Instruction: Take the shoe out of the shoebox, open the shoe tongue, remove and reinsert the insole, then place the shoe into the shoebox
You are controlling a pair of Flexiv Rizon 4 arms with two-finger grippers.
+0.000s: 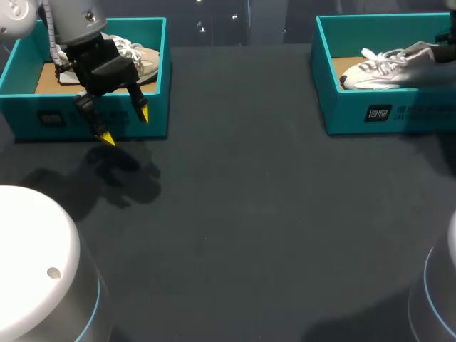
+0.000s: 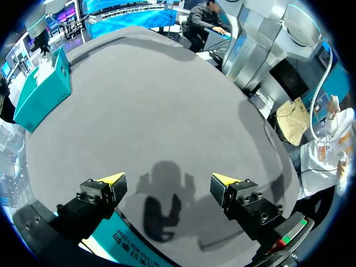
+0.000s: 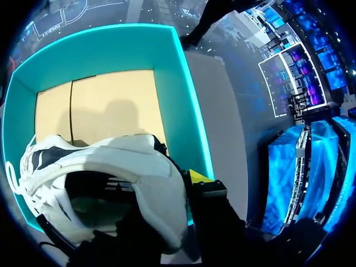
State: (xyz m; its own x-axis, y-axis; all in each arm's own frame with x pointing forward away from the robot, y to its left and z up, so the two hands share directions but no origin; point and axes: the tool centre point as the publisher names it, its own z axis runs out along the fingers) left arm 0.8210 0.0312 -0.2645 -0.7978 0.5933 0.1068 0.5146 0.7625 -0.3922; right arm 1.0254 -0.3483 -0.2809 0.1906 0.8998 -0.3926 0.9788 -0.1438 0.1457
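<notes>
The shoe (image 1: 381,68) on my right side is on its way back into its box, so by my reading the task is at its last step: the lift-out, the tongue and the insole are done, and only the return remains.

Nearest lies the dark table (image 1: 249,214), bare in the middle. Further on, the left gripper (image 1: 125,126) hangs over the near wall of the left box (image 1: 85,107) with its yellow-tipped fingers spread wide and nothing between them. Behind it, another shoe (image 1: 139,57) rests on the cardboard floor of that box.

At the far right, the white shoe sits inside the right box (image 1: 356,114), toe low toward the middle of the table, heel raised near the rim. The right gripper (image 3: 181,186) looks clamped on the heel: one finger shows outside the heel wall, and the other seems to be down inside the opening. The wrist view shows the box floor beneath the shoe, which suggests it is on its way down
</notes>
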